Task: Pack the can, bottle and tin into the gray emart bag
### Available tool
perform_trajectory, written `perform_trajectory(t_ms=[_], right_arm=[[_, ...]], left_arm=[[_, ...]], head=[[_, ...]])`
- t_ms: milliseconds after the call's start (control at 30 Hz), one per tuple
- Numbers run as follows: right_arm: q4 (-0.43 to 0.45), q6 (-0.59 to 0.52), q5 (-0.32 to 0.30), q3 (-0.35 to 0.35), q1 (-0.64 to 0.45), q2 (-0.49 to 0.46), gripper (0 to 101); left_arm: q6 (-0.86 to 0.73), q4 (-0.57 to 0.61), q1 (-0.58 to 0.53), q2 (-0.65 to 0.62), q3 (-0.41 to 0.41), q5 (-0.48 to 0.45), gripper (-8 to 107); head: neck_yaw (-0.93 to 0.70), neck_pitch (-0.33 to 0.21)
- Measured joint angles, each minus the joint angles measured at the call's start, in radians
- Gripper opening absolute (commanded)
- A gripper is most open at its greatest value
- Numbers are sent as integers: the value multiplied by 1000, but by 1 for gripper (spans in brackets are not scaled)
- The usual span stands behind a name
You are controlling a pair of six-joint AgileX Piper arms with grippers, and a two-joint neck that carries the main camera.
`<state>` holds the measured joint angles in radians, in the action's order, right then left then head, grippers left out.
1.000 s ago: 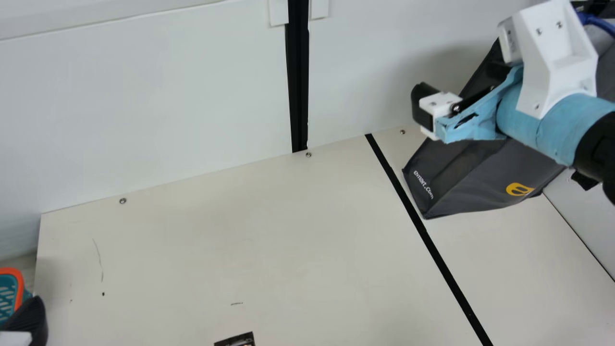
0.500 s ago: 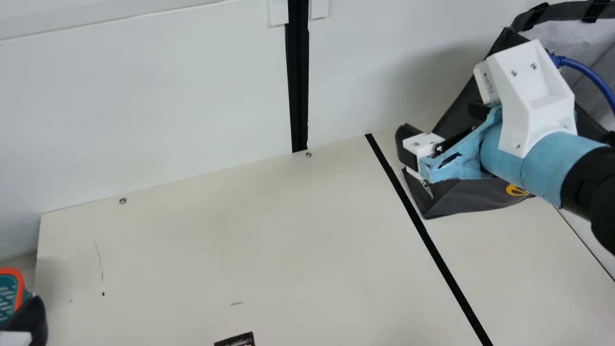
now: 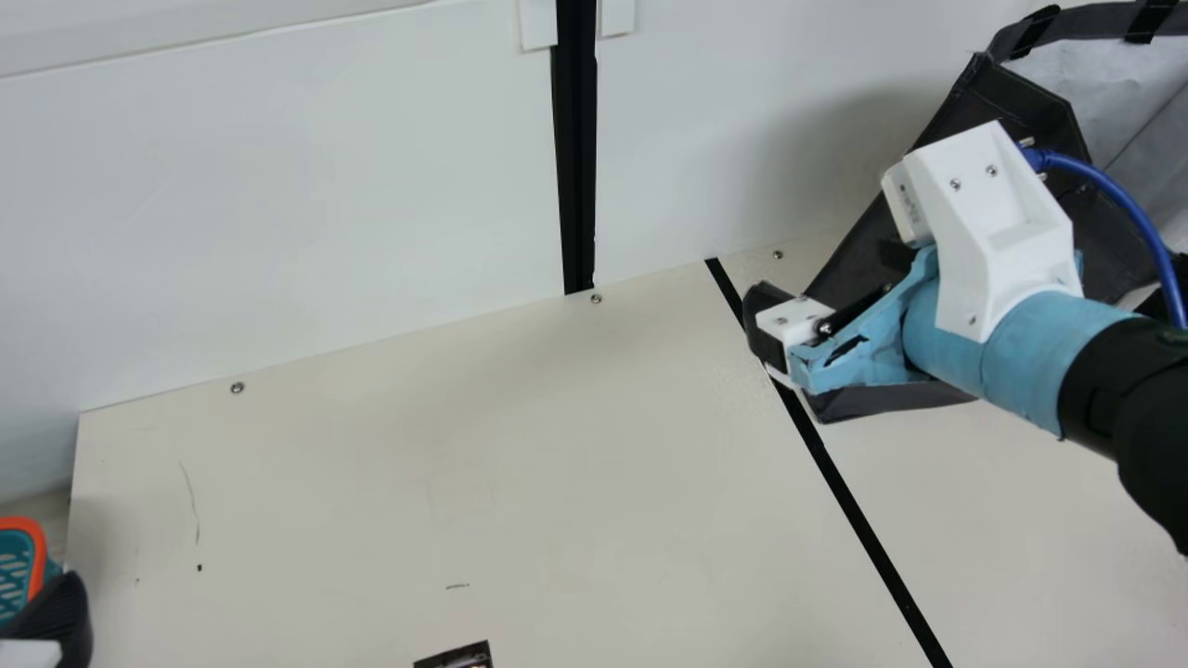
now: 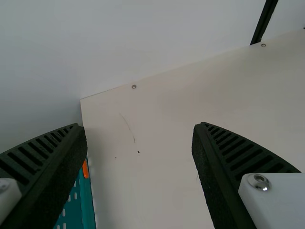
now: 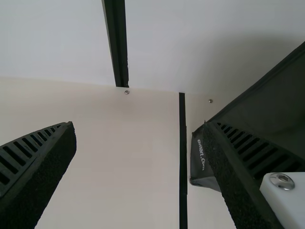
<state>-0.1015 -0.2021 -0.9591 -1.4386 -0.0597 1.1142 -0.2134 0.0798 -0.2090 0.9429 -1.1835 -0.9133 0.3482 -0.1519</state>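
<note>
The right gripper (image 3: 824, 289) hangs open in front of the gray emart bag (image 3: 1026, 102) in the main view, covering part of its side. The bag stands at the right by the back wall, its mouth open and pale lining showing. At the lower left corner, one black finger of the left gripper (image 3: 58, 617) is visible. In the left wrist view the left gripper (image 4: 139, 126) has its fingers wide apart, nothing between them. The right wrist view shows the right gripper (image 5: 138, 125) likewise spread and empty, one finger overlapping the bag (image 5: 202, 176).
A teal basket with an orange rim (image 3: 37, 547) is at the far left, beside the table edge. Part of a dark printed item (image 3: 459, 657) pokes in at the main view's bottom edge. A black strip (image 3: 863, 529) crosses the cream table left of the bag.
My right arm has moved down and to the left across the bag's front, uncovering more of its mouth. My left gripper and the bag have kept still.
</note>
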Motion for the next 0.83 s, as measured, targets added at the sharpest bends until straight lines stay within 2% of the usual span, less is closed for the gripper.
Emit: perform_trajectory(t_ms=[833], right_arm=[[0,1,-1,0,0,0,91]], left_arm=[[0,0,0,0,0,0,90]], head=[[0,0]])
